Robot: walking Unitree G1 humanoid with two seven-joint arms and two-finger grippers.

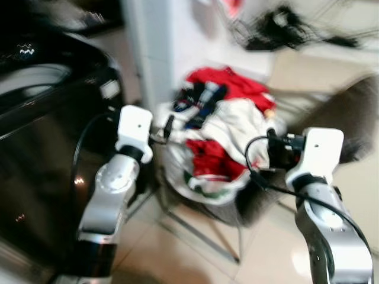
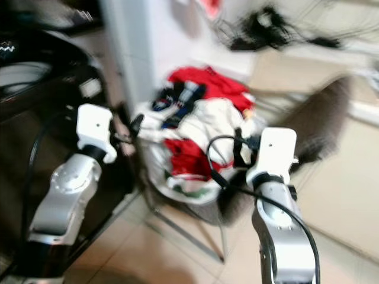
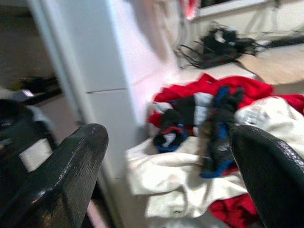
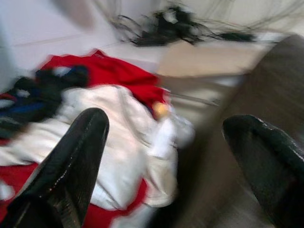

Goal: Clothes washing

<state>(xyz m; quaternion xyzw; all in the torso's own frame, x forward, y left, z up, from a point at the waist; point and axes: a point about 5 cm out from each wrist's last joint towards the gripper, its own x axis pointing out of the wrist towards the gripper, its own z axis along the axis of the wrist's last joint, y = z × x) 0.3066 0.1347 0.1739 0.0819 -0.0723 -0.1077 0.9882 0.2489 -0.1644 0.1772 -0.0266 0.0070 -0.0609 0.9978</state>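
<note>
A heap of clothes [image 1: 219, 136], red, white and dark blue, lies piled in a basket on a wire stand [image 1: 201, 232] straight ahead. A black washing machine [image 1: 41, 148] stands at the left. My left gripper [image 3: 168, 137] is held up at the heap's left edge, open, with the clothes, a white pillar and part of the washing machine seen beyond its fingers. My right gripper [image 4: 166, 122] is up at the heap's right edge, open too, its fingers spread before a white garment [image 4: 128, 142]. Both eye views are blurred.
A white pillar [image 1: 154, 53] rises behind the basket, close to the washing machine. A black tangle of wire [image 1: 284, 26] lies on a ledge at the back. Dark grey fabric [image 1: 346, 115] spreads to the right of the basket. Pale floor tiles [image 1: 177, 254] lie below.
</note>
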